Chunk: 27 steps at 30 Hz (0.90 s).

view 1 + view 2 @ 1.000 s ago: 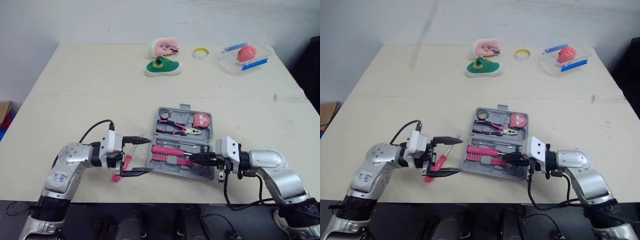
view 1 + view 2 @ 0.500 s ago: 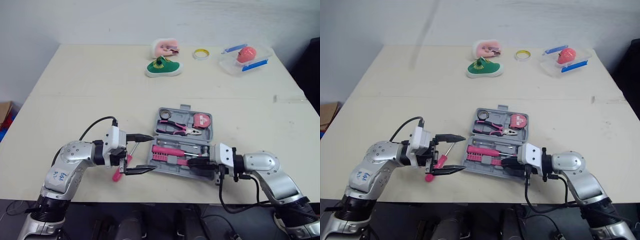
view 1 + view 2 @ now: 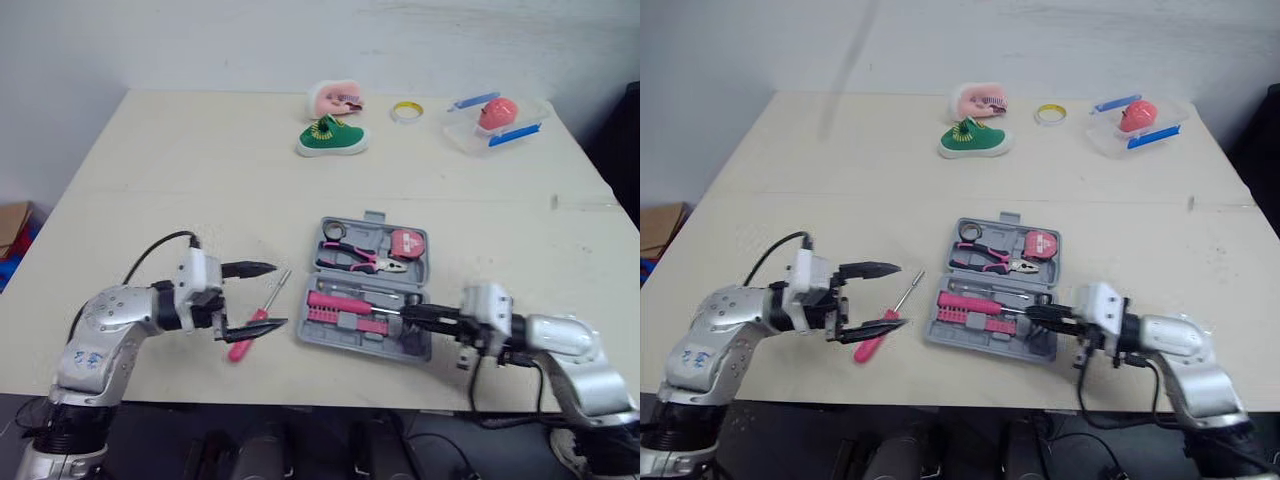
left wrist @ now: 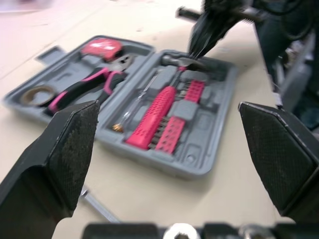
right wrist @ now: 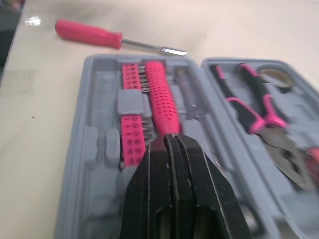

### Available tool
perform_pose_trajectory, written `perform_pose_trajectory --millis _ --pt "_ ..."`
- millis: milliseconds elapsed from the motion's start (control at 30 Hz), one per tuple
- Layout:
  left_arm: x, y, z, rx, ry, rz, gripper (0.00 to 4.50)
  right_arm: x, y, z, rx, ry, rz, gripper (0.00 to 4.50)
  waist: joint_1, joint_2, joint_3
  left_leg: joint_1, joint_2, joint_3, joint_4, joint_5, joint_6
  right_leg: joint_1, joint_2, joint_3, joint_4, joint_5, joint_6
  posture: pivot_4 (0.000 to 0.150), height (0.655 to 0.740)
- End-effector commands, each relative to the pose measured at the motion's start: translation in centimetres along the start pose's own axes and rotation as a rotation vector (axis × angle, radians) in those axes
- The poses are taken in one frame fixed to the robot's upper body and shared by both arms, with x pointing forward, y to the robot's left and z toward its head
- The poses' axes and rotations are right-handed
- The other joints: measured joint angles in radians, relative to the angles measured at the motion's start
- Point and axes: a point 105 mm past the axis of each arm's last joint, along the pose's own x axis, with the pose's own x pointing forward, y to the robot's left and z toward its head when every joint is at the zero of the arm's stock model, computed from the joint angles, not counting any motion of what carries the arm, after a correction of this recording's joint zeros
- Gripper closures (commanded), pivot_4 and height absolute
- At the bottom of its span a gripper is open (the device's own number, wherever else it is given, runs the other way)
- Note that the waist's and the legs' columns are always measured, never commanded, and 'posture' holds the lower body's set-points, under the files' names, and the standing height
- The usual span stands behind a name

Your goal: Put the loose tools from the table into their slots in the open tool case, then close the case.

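The grey tool case [image 3: 414, 281] lies open near the table's front edge, holding pink pliers [image 3: 357, 261], a red tape measure [image 3: 406, 241] and a pink-handled hammer. A loose pink screwdriver [image 3: 248, 333] lies on the table just left of the case. My left gripper [image 3: 274, 296] is open, its fingertips level with the screwdriver and holding nothing. My right gripper [image 3: 405, 313] is shut and empty, its tips over the case's near right corner. In the right wrist view the shut fingers [image 5: 172, 149] point at the hammer, with the screwdriver [image 5: 89, 35] beyond.
At the table's far edge stand a green shoe [image 3: 332, 138], a pink object [image 3: 335, 97], a tape roll [image 3: 406, 111] and a clear container [image 3: 492, 122] with a red thing inside. A black cable loops over my left arm.
My left gripper has drawn back to the left, away from the case, still open. My right gripper has pulled back to the right, off the middle of the case. The camera shifted slightly.
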Motion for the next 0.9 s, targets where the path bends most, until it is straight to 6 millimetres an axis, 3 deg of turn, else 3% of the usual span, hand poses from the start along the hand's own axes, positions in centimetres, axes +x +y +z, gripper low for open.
perform_pose_trajectory --millis 33,67,100,167,300,400,467,533,600,900 --pt "-3.3 2.0 -0.2 0.038 0.015 0.158 0.00 -3.3 -1.2 1.5 -0.035 -0.034 -0.078 4.44 0.002 0.000 0.000 0.000 0.000 0.000 0.000 -0.002 0.003 0.000 0.000 0.000 0.000 0.000 0.000 0.150 0.7400" --pt "-4.5 2.5 -0.7 0.037 0.033 0.213 0.00 -4.5 -1.7 1.2 -0.028 -0.008 -0.120 4.44 0.002 0.000 0.000 0.000 0.000 -0.001 0.000 -0.002 0.004 0.000 0.000 0.000 0.000 0.000 0.000 0.150 0.7400" --pt "-6.2 3.3 -1.3 0.036 0.052 0.291 0.00 -6.1 -2.5 0.6 -0.036 0.027 -0.190 3.85 0.002 0.000 0.000 0.000 0.000 -0.001 0.000 -0.003 0.004 0.000 0.000 0.000 0.000 0.000 0.000 0.150 0.7400" --pt "-9.2 4.1 -2.3 0.038 0.090 0.417 0.00 -9.0 -3.2 -0.7 -0.023 0.094 -0.283 3.31 0.003 0.000 0.000 0.000 0.000 -0.001 0.000 -0.006 0.000 0.000 -0.001 0.000 0.000 0.000 0.000 0.150 0.7400" --pt "-15.7 4.5 -4.4 -0.008 0.167 0.685 0.00 -14.8 -4.4 -2.6 -0.103 0.196 -0.466 1.37 -0.003 0.000 0.000 0.000 0.000 0.001 -0.002 -0.007 0.002 0.000 -0.001 0.000 -0.003 0.000 -0.001 0.150 0.7400" --pt "-18.4 4.3 -5.1 -0.014 0.203 0.789 0.00 -16.6 -4.5 -3.4 -0.114 0.211 -0.506 0.03 -0.003 0.000 0.001 0.000 0.000 0.002 -0.001 -0.009 0.000 0.000 -0.001 0.001 -0.004 0.000 0.000 0.150 0.7400" --pt "-20.6 4.1 -5.5 -0.027 0.218 0.862 0.00 -18.2 -4.4 -4.2 -0.088 0.249 -0.544 0.03 -0.003 0.001 0.001 0.001 0.000 0.002 -0.001 -0.009 0.000 0.000 -0.001 0.001 -0.003 0.000 0.000 0.150 0.7400" --pt "-21.1 3.9 -5.4 -0.025 0.221 0.868 0.00 -19.0 -4.5 -4.6 -0.070 0.265 -0.580 0.03 -0.003 0.002 0.002 0.001 0.000 0.001 -0.002 -0.009 -0.001 -0.001 -0.002 0.002 -0.003 0.000 0.000 0.150 0.7400" --pt "-20.7 3.8 -5.0 -0.012 0.213 0.851 0.00 -18.9 -4.6 -4.7 -0.079 0.267 -0.577 0.03 -0.001 0.003 0.002 0.001 0.000 0.002 -0.003 -0.010 -0.001 -0.001 -0.002 0.002 -0.004 0.000 -0.001 0.150 0.7400" --pt "-15.8 3.3 -2.7 0.007 0.155 0.714 0.00 -13.9 -5.6 -2.0 -0.074 0.042 -0.482 0.03 -0.005 0.006 0.004 0.001 0.001 0.002 -0.005 -0.010 -0.003 -0.002 -0.002 0.003 -0.004 -0.001 -0.001 0.150 0.7400"
